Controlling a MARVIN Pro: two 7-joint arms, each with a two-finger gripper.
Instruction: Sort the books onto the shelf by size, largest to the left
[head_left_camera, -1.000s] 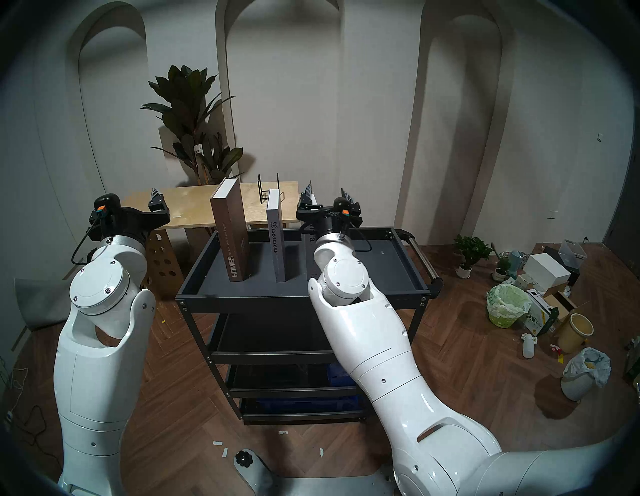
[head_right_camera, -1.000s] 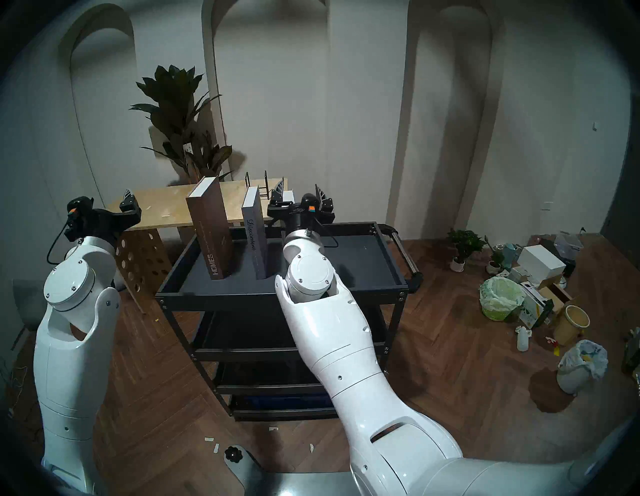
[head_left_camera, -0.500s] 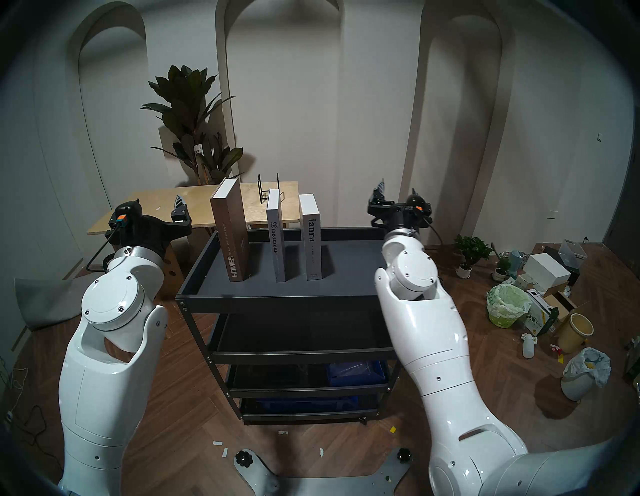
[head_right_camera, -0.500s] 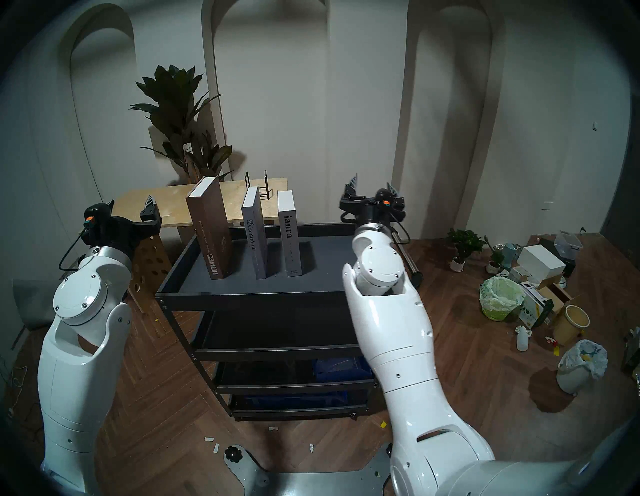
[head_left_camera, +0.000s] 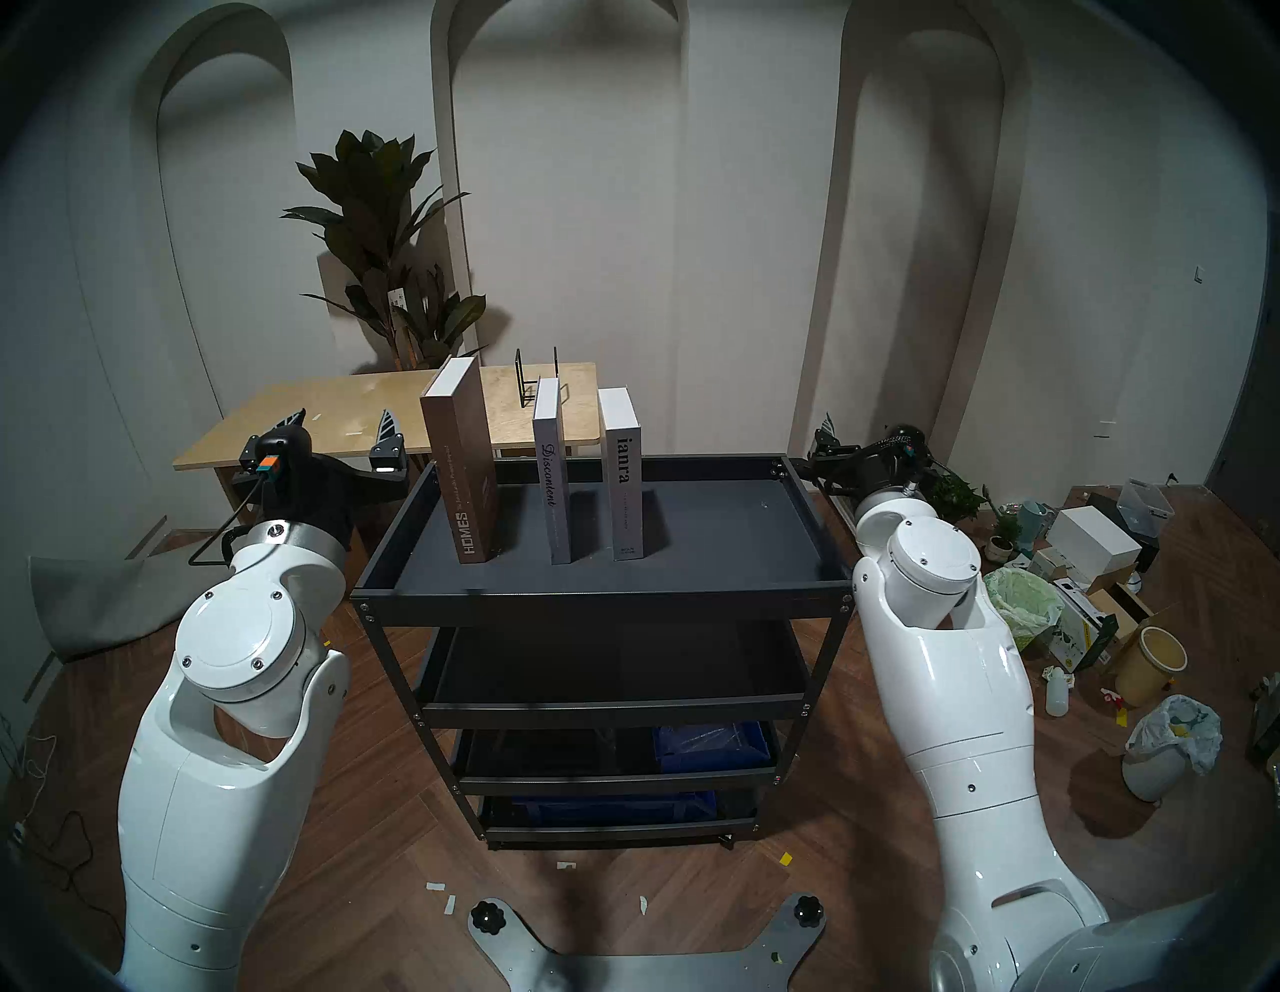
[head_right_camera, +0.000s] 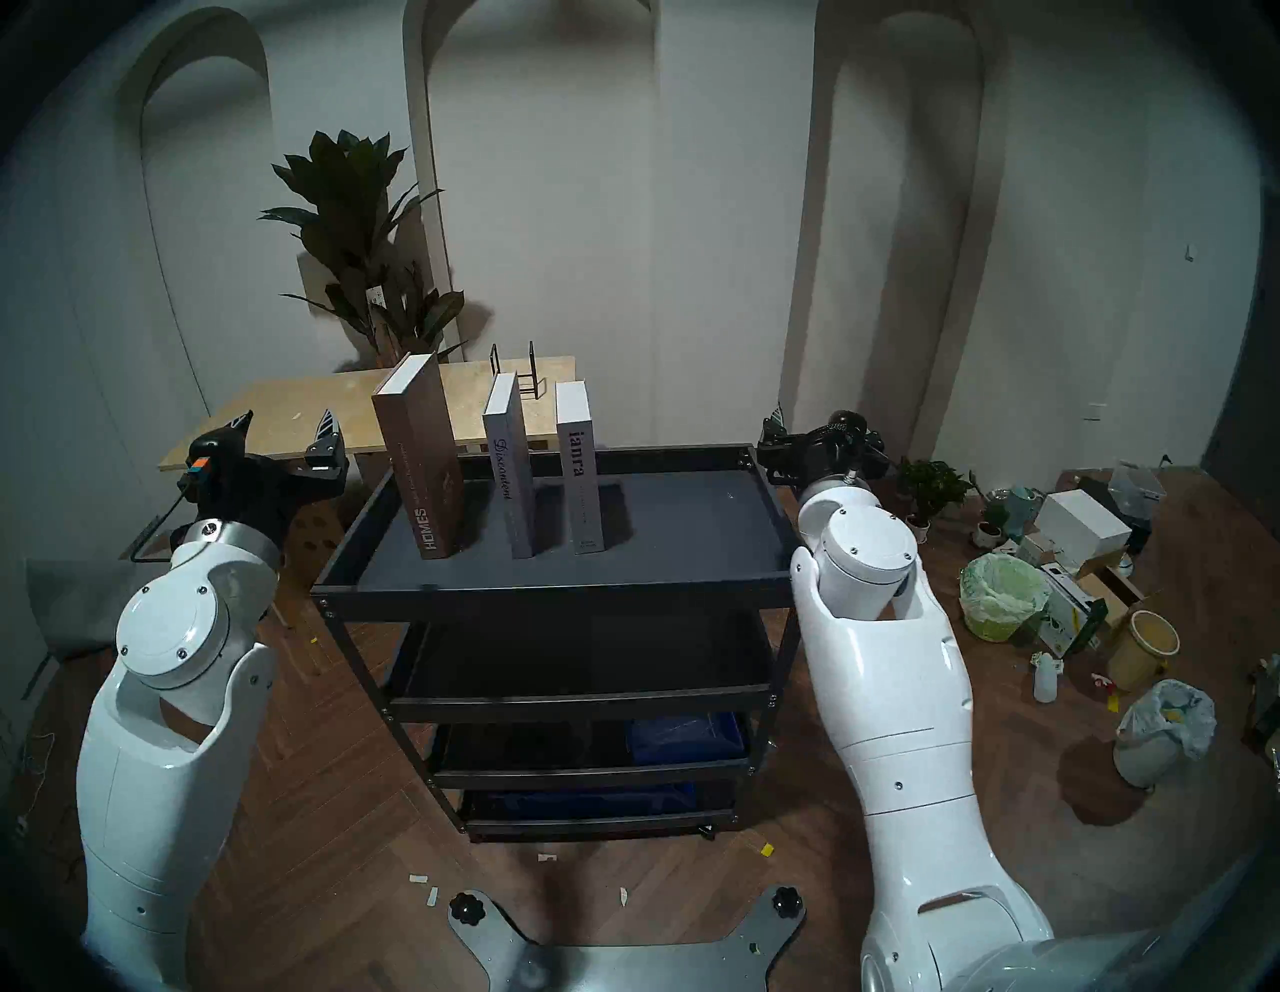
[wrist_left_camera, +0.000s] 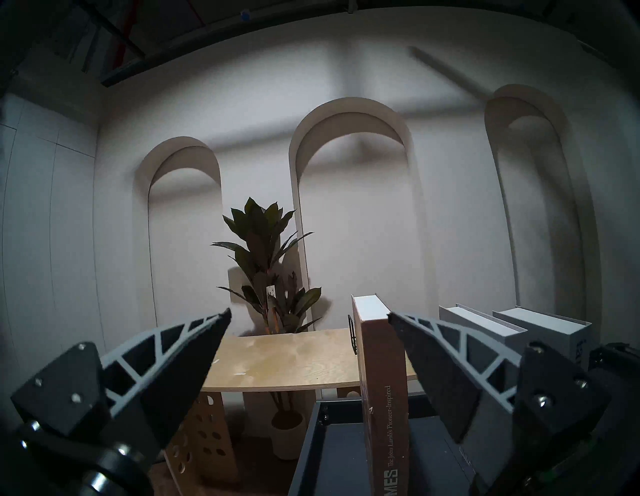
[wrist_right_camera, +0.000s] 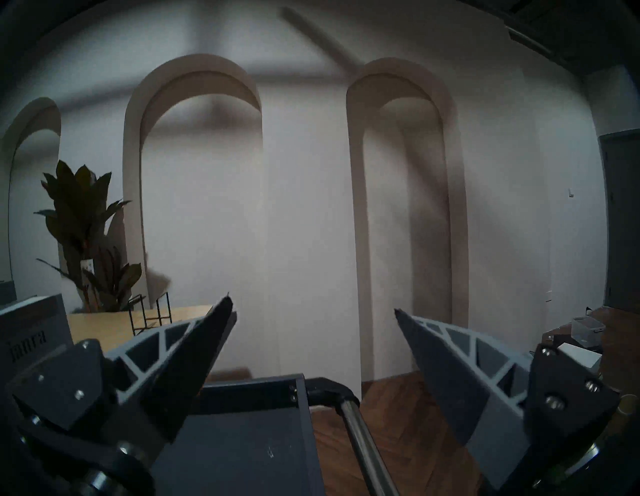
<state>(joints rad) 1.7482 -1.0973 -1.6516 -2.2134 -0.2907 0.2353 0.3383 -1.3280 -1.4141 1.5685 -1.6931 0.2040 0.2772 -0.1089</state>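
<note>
Standing upright in a row on the top tray of the shelf, the three books rest on their bottom edges with long axes vertical and spines turned toward the near rim: the tall brown "HOMES" book at the left, the thin grey "Discontent" book in the middle, and the shorter "ianra" book to its right, each standing apart from its neighbour. The order reads tallest to shortest from left to right, so the sort appears complete. The left gripper hangs off the left side of the shelf, jaws spread wide and empty; the right gripper hangs beyond the right end near the chrome handle bar, jaws likewise spread and holding nothing. The chief hazard is toppling: no book leans on another or on a support, and the thin middle volume has the narrowest footing. In the left wrist view one finger overlaps the brown book, so an inward sweep of that arm could likely strike it and fell the row rightward. A knock to the shelf frame could have the same effect.
</note>
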